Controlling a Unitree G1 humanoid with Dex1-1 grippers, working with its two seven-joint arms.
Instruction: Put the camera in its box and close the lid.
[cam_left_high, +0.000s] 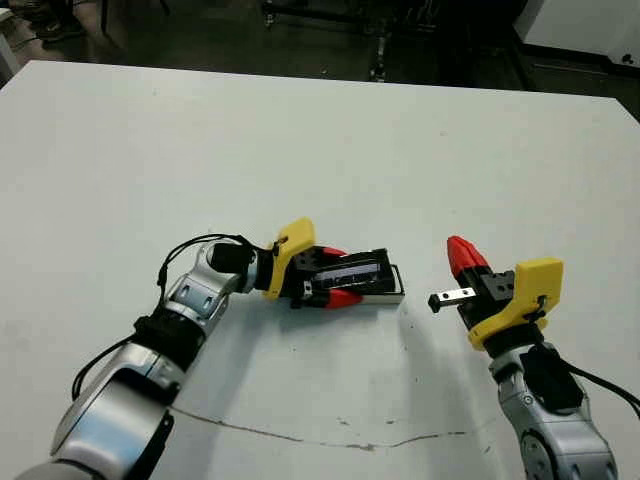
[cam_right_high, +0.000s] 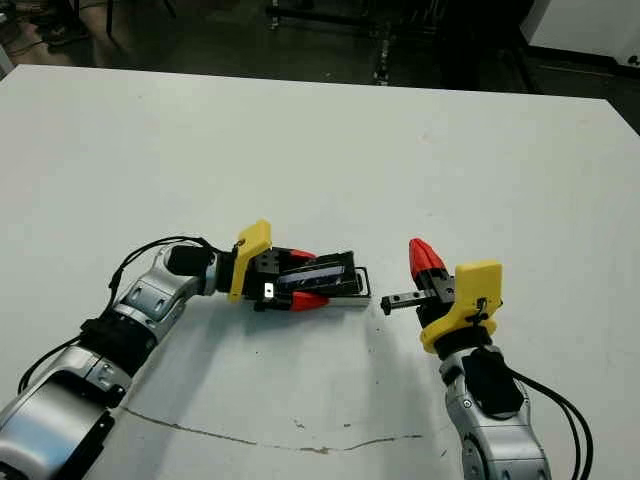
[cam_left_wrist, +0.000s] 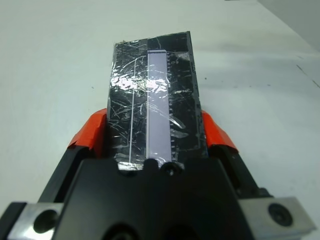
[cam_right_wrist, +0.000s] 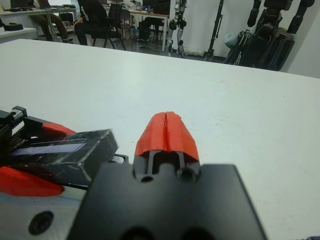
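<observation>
1. I see the lid (cam_left_wrist: 155, 112), black with a glossy bluish-grey strip down its middle, sitting on top of the box (cam_left_high: 392, 291) near the middle of the white bench (cam_left_high: 320, 160).
2. The box shows only as a thin silvery rim along the near edge and at the end facing the right arm; its inside is covered, so I cannot tell what it holds.
3. The camera is not visible to me in any view.
4. My left gripper (cam_left_high: 336, 275) is clamped across the lid, one red finger (cam_left_wrist: 90, 135) against each long side, the fingers reaching about halfway along it.
5. My right gripper (cam_right_wrist: 167, 131) is empty, its two red fingertips pressed together.
6. It hovers just beside the box's free end, apart from it, pointing away from me over bare bench.
7. Beyond the far edge of the bench, the right wrist view shows chairs, stands and a seated person (cam_right_wrist: 97, 15).
</observation>
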